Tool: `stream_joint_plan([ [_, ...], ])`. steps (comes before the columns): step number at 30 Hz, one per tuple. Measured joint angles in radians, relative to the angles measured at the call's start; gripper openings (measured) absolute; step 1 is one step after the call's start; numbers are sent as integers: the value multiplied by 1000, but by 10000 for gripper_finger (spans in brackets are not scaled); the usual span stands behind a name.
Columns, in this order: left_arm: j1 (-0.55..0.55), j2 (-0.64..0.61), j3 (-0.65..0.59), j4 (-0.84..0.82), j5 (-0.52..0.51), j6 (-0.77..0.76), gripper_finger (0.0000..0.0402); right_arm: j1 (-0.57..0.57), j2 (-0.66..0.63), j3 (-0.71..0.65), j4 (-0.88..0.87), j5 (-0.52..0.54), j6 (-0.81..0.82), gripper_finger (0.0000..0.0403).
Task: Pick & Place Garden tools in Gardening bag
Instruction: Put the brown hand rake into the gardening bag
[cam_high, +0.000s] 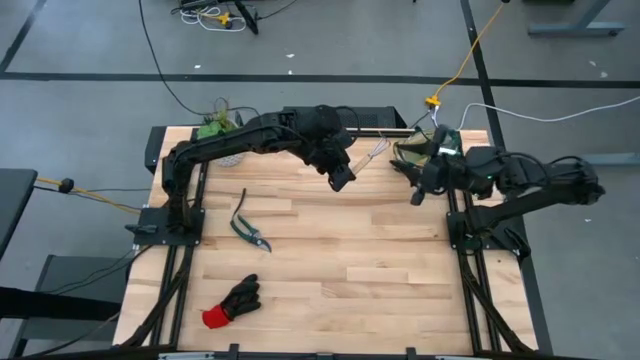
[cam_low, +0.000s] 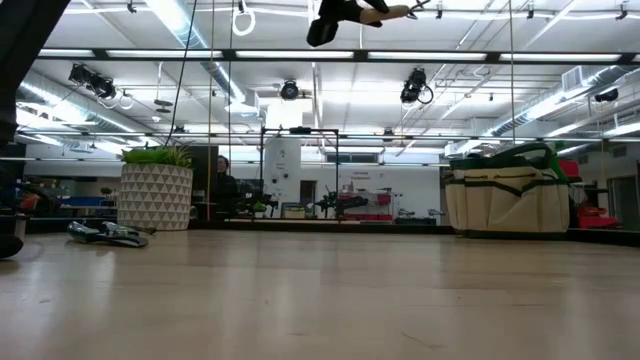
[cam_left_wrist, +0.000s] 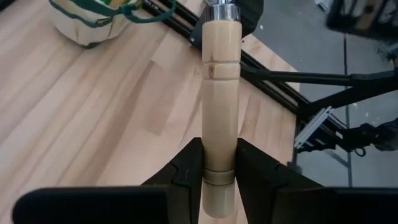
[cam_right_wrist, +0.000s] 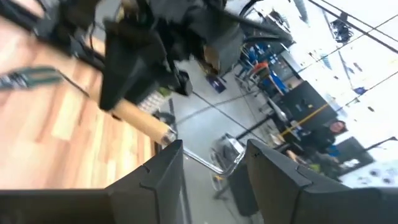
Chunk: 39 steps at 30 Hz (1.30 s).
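Observation:
My left gripper (cam_high: 343, 178) is high over the table's far middle, shut on a wooden-handled hand tool (cam_left_wrist: 220, 74). The tool's metal head (cam_high: 377, 151) points toward the beige, green-trimmed gardening bag (cam_high: 418, 150) at the far right. My right gripper (cam_right_wrist: 211, 168) hangs open beside the bag, with nothing between its fingers. The pruning shears (cam_high: 250, 229) lie flat at the left middle. A black glove with a red cuff (cam_high: 232, 302) lies near the front edge. My left gripper pinches the tool's wooden handle near its free end (cam_left_wrist: 219, 140) between its two fingers. The fingers slant downward and cross the handle, which sticks out sideways from them. The tool is lifted clear of the table, metal end (cam_left_wrist: 221, 9) out to the side.
A leafy plant in a white patterned pot (cam_low: 155, 195) stands at the far left corner. The bag (cam_low: 510, 195) stands upright on the far right. Bare wood lies between the shears (cam_low: 108, 233) and the bag. My right arm (cam_high: 520, 185) reaches in from the right edge.

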Motion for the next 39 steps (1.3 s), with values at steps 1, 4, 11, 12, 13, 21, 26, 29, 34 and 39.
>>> stream_joint_plan([
  [1, 0, 0, 0, 3, 1, -4, 86, 0, 9, 0, 0, 1, -20, 178],
  [4, 0, 0, 0, 6, 1, -5, 82, 0, 37, 0, 0, 1, -85, 178],
  [11, 1, 0, 0, 7, 37, -29, 85, 0, 104, 0, -1, 2, -266, 178],
  [12, 3, 0, 0, 7, 41, -31, 86, 0, 111, 0, -2, 2, -288, 178],
  [13, 4, 0, 0, 7, 41, -33, 86, 0, 119, 0, -1, 2, -310, 178],
  [21, 12, 0, 0, 8, 41, -72, 84, 0, 170, 0, 2, 107, -466, 178],
  [26, 13, 0, -1, 27, 41, -86, 84, 0, 189, 0, 7, 133, -549, 178],
  [29, 14, 0, -1, 55, 41, -110, 82, 0, 202, 0, 24, 133, -594, 178],
  [34, 14, 0, -2, 72, 42, -132, 86, 0, 223, 0, 95, 158, -672, 178],
  [39, 14, 0, -2, 70, 41, -162, 83, 0, 240, 0, 143, 166, -755, 178],
])
